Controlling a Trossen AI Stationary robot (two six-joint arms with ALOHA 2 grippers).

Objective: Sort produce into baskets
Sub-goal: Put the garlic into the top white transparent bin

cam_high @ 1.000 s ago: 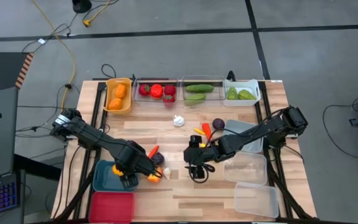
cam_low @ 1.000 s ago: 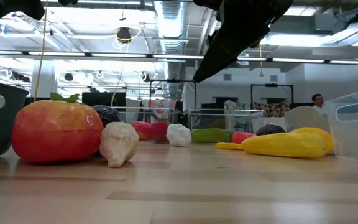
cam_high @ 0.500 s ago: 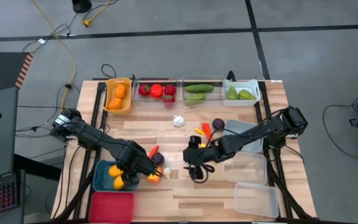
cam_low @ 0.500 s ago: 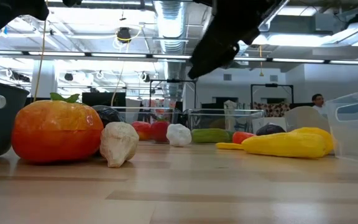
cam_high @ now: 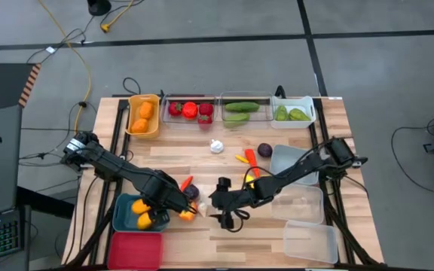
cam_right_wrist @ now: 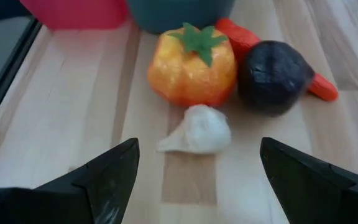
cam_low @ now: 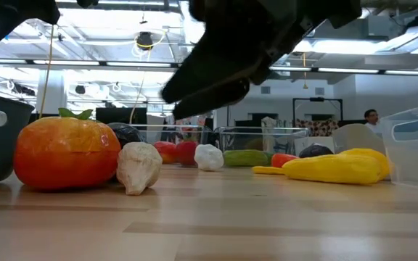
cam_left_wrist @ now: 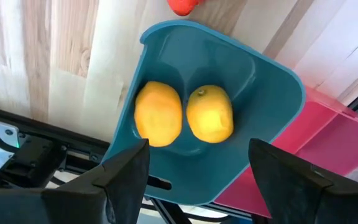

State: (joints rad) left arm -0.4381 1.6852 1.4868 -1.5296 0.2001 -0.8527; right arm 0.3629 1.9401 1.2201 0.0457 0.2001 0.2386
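Your left gripper (cam_left_wrist: 194,171) hung open and empty over two lemons (cam_left_wrist: 183,116) in the teal bin (cam_left_wrist: 269,106); your right gripper (cam_right_wrist: 194,171), fingers wide and empty, faced the garlic (cam_right_wrist: 197,130).

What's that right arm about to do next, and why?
Probably ease forward and down, then close on the white garlic. The right gripper is open and lined up with it, and the garlic lies loose on the table beside the orange tomato, not yet in any basket.

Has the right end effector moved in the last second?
Yes. In the high view the right end effector has shifted toward the teal bin, away from the clear bins on its own side, and now hangs open close to the white garlic.
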